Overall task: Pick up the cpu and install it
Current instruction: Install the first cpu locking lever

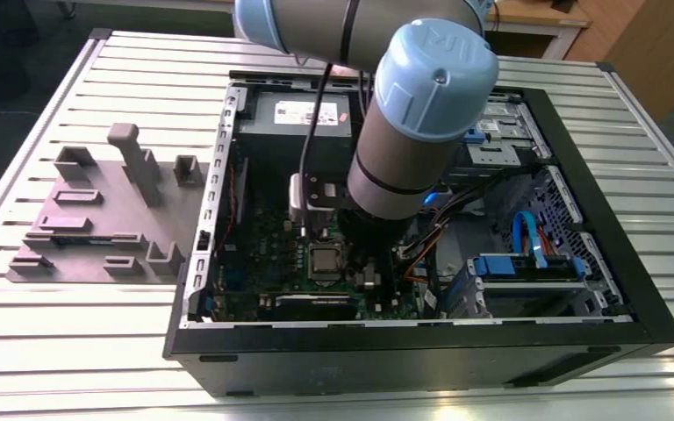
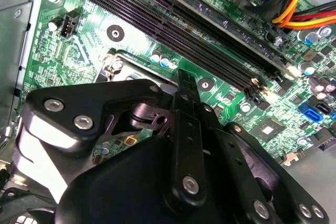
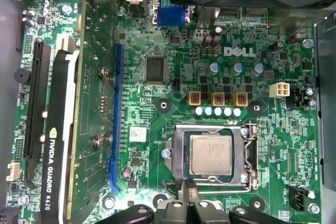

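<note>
Already the cpu [image 3: 210, 154] lies flat inside its metal socket frame [image 3: 250, 153] on the green motherboard [image 3: 173, 51], lower right of centre in the first wrist view. Just below it, the pincer [image 3: 185, 192] reaches in from the bottom edge, its fingertips [image 3: 189, 190] apparently pressed together, grasping nothing.

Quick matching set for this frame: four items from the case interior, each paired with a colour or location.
1. cpu
2. expansion slot
3. power connector
4. tool

a. white, by the board edge
b. long and blue
c. silver top, lying in the socket frame
d. black, just beside the socket

Pairs: 1-c, 2-b, 3-a, 4-d
</note>
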